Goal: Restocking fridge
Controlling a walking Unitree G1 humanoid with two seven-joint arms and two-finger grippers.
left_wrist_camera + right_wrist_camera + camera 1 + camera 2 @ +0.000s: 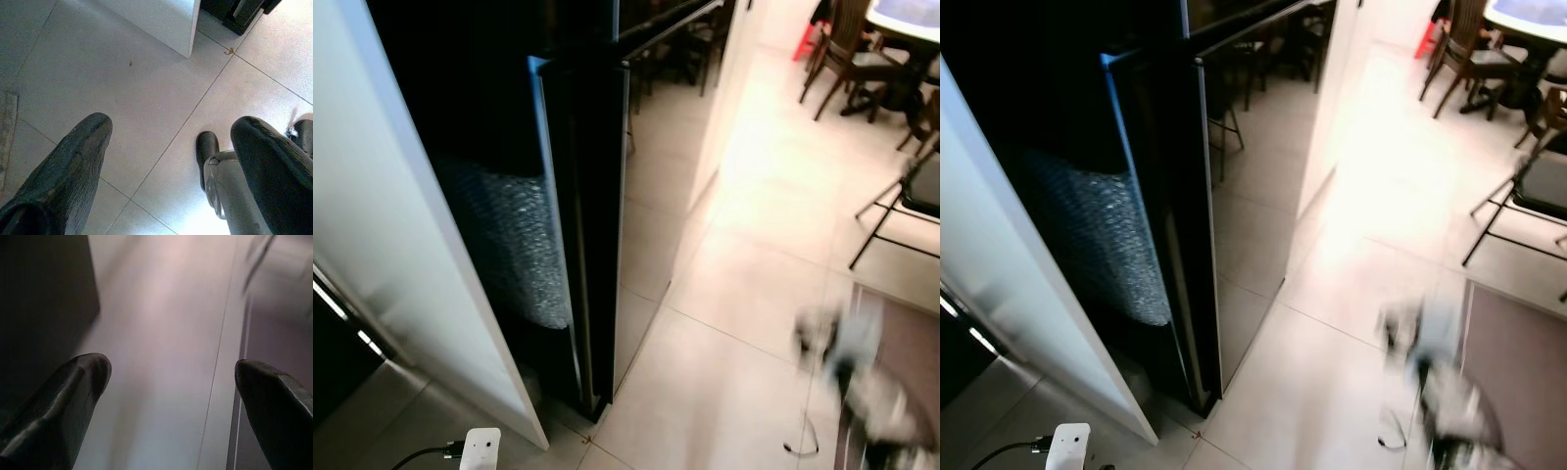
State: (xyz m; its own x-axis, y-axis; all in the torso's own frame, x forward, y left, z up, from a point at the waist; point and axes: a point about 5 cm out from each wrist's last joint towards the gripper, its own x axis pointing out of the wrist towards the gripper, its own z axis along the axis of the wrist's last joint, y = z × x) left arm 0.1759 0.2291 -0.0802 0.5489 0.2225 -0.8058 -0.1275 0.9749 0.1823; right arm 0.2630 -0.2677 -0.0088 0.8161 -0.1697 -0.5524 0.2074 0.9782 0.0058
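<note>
The fridge (597,215), tall, black and glossy, is standing at about eleven o'clock from the robot, its dark front mirroring the pale floor tiles (744,284). Its doors are shut; a white upright panel is standing beside it toward nine o'clock, and the gap between them is lying in deep shadow. Something wrapped in bubble wrap (514,245) is stuck in that gap; what it is cannot be told.

The right claw (168,377) is pointing down at the tiled floor beside the dark fridge side, its two black fingers (68,396) spread well apart and gripping nothing. In the head views the right arm (862,382) is showing as a blur at about four o'clock.

The left claw (171,161) is hanging over the floor tiles too, fingers wide apart and empty, with the bottom corner of the white panel ahead of it.

A small white device (481,450) with a black cable, the camera on the left wrist, is showing above the floor at seven o'clock. Dining chairs (847,59) and a tabletop (911,20) are standing well away at one o'clock.
</note>
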